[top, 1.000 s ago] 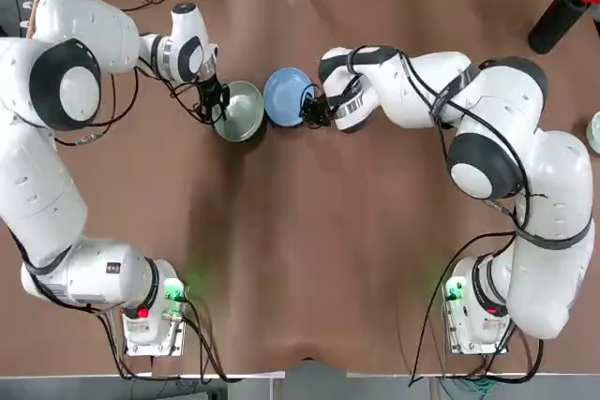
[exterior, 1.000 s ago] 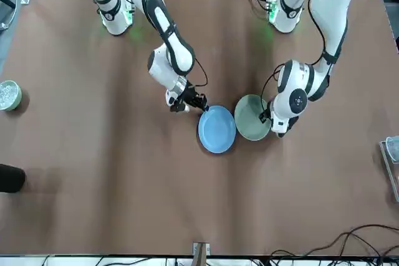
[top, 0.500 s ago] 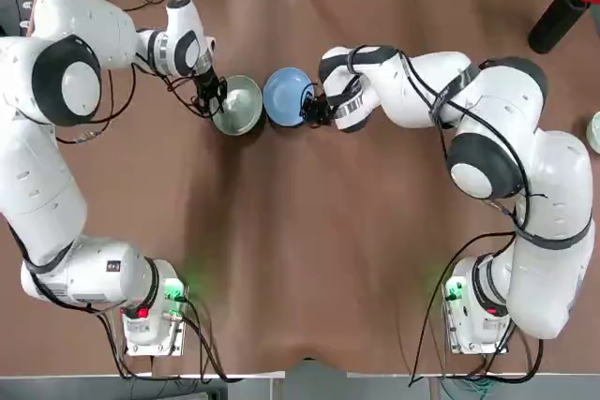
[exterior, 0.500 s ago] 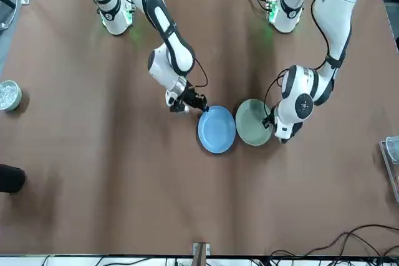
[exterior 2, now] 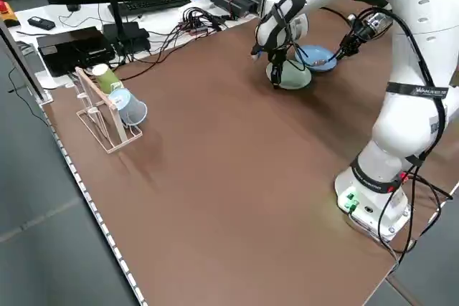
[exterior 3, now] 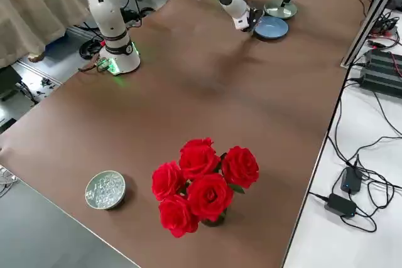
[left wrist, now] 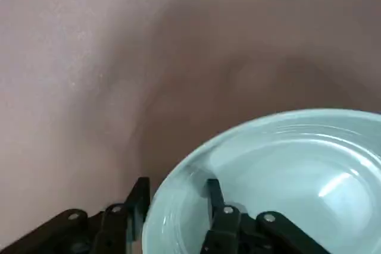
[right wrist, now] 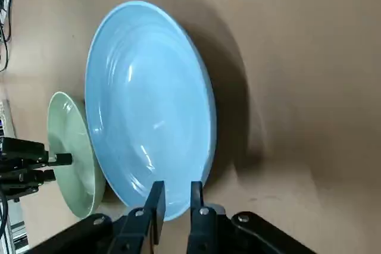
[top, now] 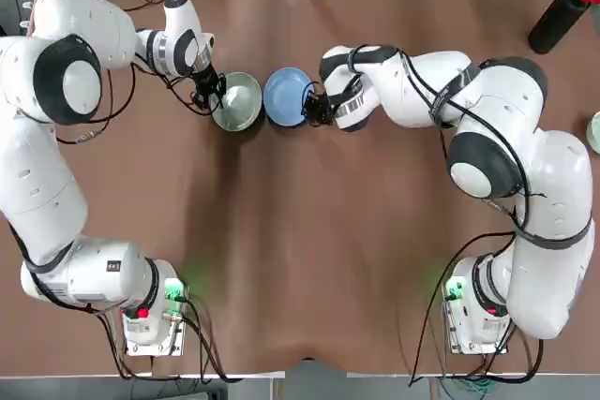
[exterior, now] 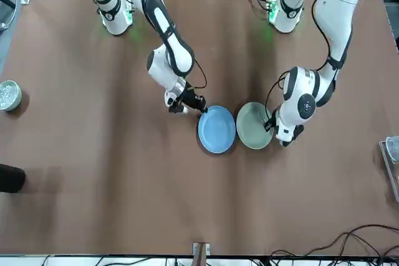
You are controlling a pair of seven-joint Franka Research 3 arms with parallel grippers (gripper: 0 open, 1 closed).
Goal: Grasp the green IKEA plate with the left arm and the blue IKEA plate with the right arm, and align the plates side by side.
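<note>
The pale green plate (top: 237,100) sits slightly tilted just left of the light-blue plate (top: 286,96), their rims almost touching at the far middle of the table. My left gripper (top: 208,89) is open around the green plate's outer rim (left wrist: 178,176), one finger inside (left wrist: 214,193) and one outside. My right gripper (top: 314,106) is shut on the blue plate's right rim (right wrist: 205,117), which lies nearly flat. In the front view the blue plate (exterior: 216,129) and the green plate (exterior: 254,134) stand side by side.
A black vase of red roses (exterior 3: 201,183) and a small glass bowl (exterior 3: 105,189) stand at the table's right edge. A wooden rack with cups (exterior 2: 107,109) is at the left edge. Cables and electronics lie beyond the far edge.
My left gripper carried the green plate a little toward the far edge and lowered its tilt, bringing it level with the blue plate. The right gripper and blue plate stayed put.
</note>
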